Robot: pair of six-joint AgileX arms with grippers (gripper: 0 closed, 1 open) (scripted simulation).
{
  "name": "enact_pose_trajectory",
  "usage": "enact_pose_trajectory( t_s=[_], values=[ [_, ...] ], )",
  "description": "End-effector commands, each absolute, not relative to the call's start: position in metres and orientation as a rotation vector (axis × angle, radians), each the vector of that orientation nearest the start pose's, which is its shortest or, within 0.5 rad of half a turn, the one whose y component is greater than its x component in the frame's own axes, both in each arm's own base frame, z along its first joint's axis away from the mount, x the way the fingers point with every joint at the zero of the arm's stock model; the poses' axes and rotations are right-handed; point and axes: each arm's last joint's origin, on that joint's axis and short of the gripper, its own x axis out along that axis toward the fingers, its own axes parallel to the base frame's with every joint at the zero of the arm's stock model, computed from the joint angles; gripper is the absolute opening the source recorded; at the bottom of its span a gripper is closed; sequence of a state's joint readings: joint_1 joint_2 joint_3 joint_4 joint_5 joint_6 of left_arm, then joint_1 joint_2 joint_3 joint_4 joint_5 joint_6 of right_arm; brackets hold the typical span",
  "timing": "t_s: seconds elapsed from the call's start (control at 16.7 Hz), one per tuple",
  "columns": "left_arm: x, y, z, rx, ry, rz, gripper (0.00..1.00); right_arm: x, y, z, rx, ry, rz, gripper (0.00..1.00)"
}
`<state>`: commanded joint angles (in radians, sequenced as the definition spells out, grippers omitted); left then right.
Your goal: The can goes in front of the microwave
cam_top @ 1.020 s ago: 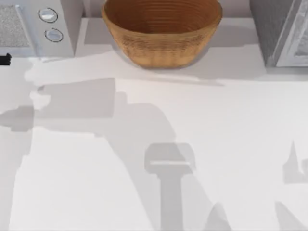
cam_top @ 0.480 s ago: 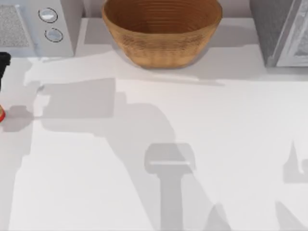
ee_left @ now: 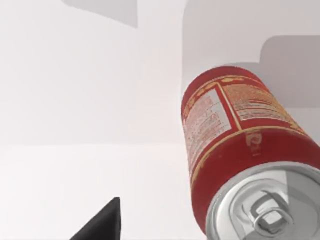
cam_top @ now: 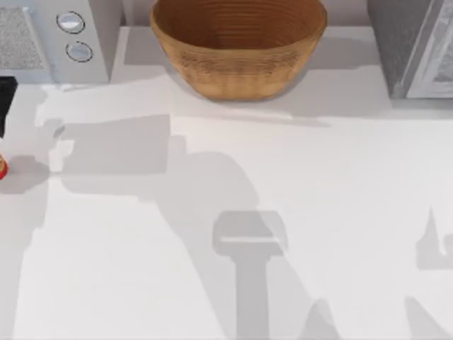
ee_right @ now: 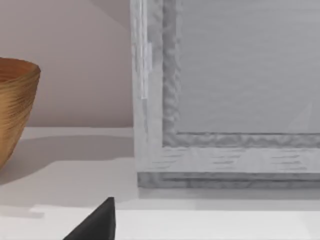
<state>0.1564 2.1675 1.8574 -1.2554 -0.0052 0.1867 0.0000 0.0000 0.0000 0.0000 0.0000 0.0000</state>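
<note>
Red can (ee_left: 240, 150) is standing at the surface's (cam_top: 283, 177) left edge before the microwave (cam_top: 49, 42); left end effector (cam_top: 6, 95) hovering, grip state unclear.

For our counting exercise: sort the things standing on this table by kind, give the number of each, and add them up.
Drinks can: 1
Microwave: 1
Woven basket: 1
Darker grey speckled box: 1
Total: 4
</note>
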Motion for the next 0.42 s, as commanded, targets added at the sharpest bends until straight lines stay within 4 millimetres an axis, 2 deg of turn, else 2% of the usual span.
enact_pose_trajectory(
  t_s=[0.12, 0.3, 0.42],
  values=[
    [0.421, 0.072, 0.211, 0.023, 1.569, -0.010, 1.00, 0.106, -0.001, 0.160, 0.000, 0.000, 0.000, 1.00],
    [0.421, 0.072, 0.235, 0.023, 1.568, -0.010, 1.00, 0.106, -0.001, 0.160, 0.000, 0.000, 0.000, 1.00],
    [0.420, 0.072, 0.241, 0.024, 1.566, -0.010, 1.00, 0.106, -0.001, 0.160, 0.000, 0.000, 0.000, 1.00]
  ],
)
